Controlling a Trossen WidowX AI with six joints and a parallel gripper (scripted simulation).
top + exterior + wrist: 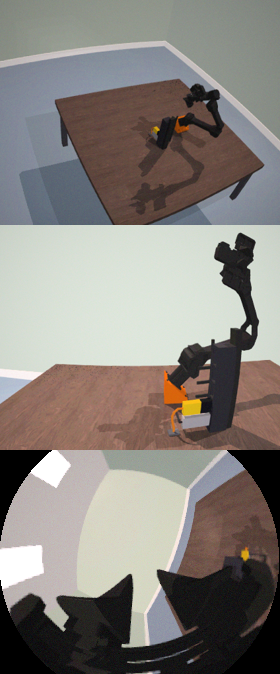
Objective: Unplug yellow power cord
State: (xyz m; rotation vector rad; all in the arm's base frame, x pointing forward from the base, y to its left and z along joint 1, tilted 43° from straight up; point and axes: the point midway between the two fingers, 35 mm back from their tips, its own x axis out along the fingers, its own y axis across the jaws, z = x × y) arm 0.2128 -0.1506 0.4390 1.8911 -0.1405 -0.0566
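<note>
The yellow plug (156,130) (191,407) (245,554) sits low beside the tall dark upright block (162,134) (222,387) (233,566), which appears to be the power strip. A black part lies between them; whether its prongs are in a socket cannot be told. An orange-yellow cord (172,419) curves from the plug down to a small grey piece (174,433) on the table. My gripper (187,100) (234,248) (144,574) is partly open and empty, high above the table and well away from plug, cord and strip.
A light grey block (196,421) lies directly under the plug. Thin dark pegs (204,382) stick out from the upright's side. The arm's orange base (181,125) (173,394) stands behind the upright on the brown table (109,132) (82,397).
</note>
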